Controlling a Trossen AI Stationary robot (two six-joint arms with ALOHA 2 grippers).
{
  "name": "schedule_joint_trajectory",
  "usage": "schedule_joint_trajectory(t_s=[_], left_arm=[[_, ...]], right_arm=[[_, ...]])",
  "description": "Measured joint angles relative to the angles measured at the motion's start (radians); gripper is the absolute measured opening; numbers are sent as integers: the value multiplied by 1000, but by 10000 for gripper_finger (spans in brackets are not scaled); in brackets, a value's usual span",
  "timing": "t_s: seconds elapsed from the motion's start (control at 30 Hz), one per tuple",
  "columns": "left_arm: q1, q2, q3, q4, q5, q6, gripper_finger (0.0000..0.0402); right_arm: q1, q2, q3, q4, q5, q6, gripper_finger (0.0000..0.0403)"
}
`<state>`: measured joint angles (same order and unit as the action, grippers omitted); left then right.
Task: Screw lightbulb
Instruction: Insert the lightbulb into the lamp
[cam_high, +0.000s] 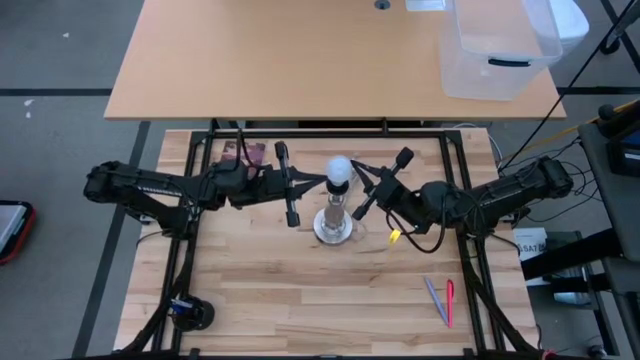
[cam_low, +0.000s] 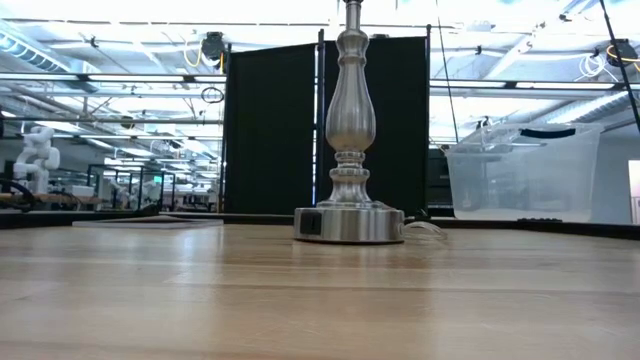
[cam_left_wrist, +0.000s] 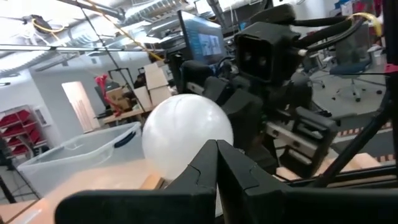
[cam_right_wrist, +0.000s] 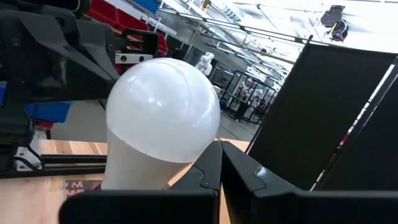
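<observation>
The lightbulb (cam_high: 340, 172), a frosted white globe, sits upright on top of the silvery lamp stand (cam_high: 333, 228) in the middle of the wooden table. The low view shows only the stand (cam_low: 350, 130). My left gripper (cam_high: 322, 181) reaches in level from the table's left. Its shut fingertips (cam_left_wrist: 216, 149) are at the globe's left side (cam_left_wrist: 186, 137). My right gripper (cam_high: 357, 170) comes level from the right, also shut, with its tips (cam_right_wrist: 221, 152) beside the globe's upper right. The bulb's base is hidden. My left gripper has its shut tips right at the globe's left side (cam_high: 330, 178); I cannot tell whether they touch it. My right gripper has its shut tips against or just off the globe's right side (cam_right_wrist: 208, 140); I cannot tell whether they touch it.
A clear plastic bin (cam_high: 495, 50) stands on the far table. Two pens (cam_high: 440, 300) lie near the table's near right. A small yellow piece (cam_high: 394, 237) lies right of the stand. A dark round object (cam_high: 190, 312) sits at the near left corner.
</observation>
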<state>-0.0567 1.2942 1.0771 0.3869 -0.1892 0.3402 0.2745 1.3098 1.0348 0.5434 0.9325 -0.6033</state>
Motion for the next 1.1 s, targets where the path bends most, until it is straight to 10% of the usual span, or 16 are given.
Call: schedule_joint_trajectory(t_s=[0.57, 1.1], left_arm=[[100, 13, -2, -145, -68, -91, 2], [-22, -31, 0, -90, -85, -17, 2]], right_arm=[[77, 5, -2, -60, -48, 76, 0], [97, 2, 0, -75, 161, 32, 0]])
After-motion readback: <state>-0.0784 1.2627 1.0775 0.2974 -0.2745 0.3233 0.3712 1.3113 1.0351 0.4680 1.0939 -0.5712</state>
